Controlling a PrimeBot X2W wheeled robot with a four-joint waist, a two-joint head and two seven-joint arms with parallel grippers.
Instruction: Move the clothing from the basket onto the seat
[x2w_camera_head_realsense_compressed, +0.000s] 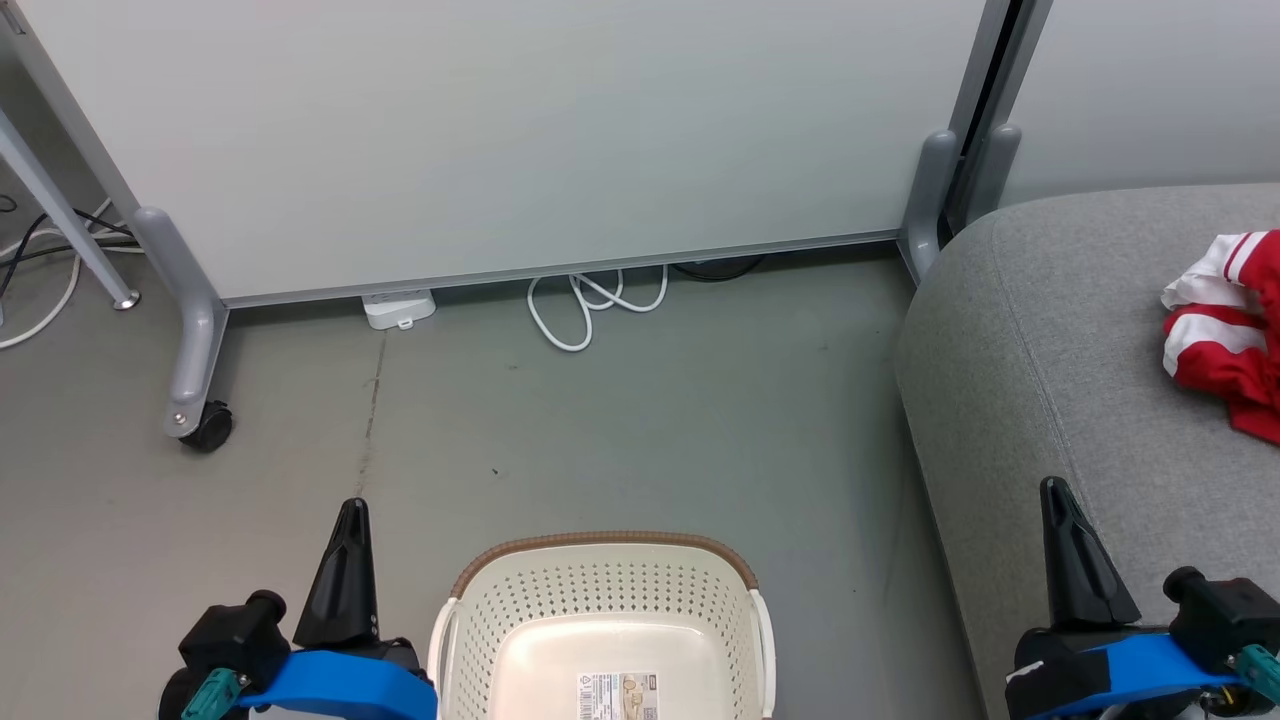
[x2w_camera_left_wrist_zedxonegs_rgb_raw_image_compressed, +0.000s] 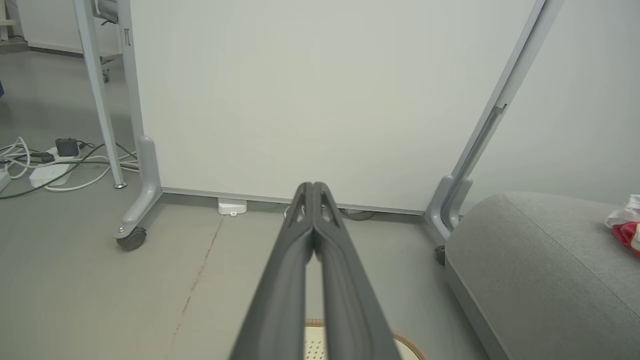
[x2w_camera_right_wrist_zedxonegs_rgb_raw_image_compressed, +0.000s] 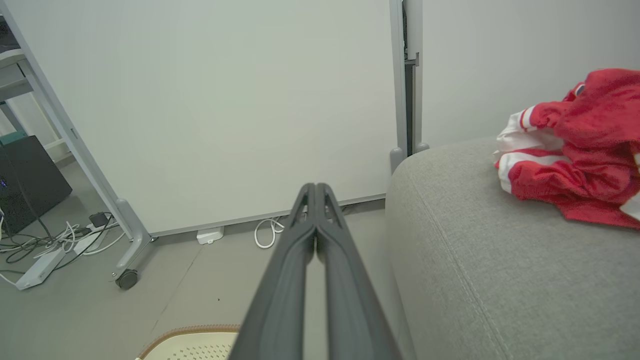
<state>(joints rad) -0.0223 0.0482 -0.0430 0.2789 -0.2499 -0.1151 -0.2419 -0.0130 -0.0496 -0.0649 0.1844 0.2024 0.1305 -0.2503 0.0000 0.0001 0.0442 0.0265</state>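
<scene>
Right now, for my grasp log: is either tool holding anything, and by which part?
Nothing is held. The left tool and the right tool are both shut, empty; the red and white clothing lies on the grey sofa.

The head view looks steeply down from above at the floor (x2w_camera_head_realsense_compressed: 650, 430), with the basket (x2w_camera_head_realsense_compressed: 600, 590) near at 6 o'clock and the sofa (x2w_camera_head_realsense_compressed: 1050, 350) at 3. Both wrist views sit lower, facing the partition (x2w_camera_left_wrist_zedxonegs_rgb_raw_image_compressed: 310, 100) almost level; all three share partition, sofa and basket.
</scene>
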